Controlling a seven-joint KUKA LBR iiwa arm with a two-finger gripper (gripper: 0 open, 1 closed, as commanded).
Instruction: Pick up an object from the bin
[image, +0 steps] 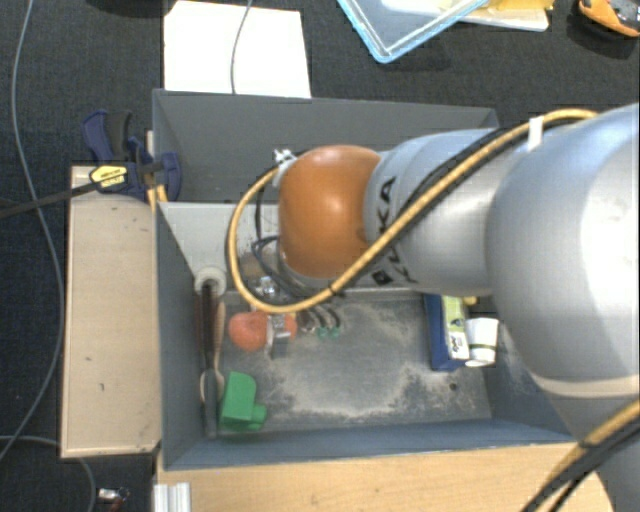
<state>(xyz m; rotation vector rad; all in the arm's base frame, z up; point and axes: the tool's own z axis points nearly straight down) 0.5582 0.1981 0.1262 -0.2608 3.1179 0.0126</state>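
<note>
The arm (480, 220) reaches into the grey bin (300, 440) from 3 o'clock. Its orange cover (320, 210) and a loop of yellow cable (240, 225) hang over the left half of the floor. Below the cover, the gripper (280, 332) sits low over the floor, a little toward 9 o'clock from the bin's middle. The cover and wrist hide most of it, so I cannot tell whether it is spread or pressed together, or whether it pinches anything. Just beside it, on its 9 o'clock side, lies an orange round thing (247, 331), close enough that it may be touching. A small green bit (328, 331) lies on the gripper's 3 o'clock side. A brown long-handled tool (210, 330) lies along the left wall, and a green block (240, 400) sits in the corner at 7 o'clock, next to the tool's lower end. Well apart from these, at 3 o'clock, a blue packet (441, 335) lies with a white cap (482, 340) just beside it, partly under the arm. The floor's middle is bare, dusty metal.
</note>
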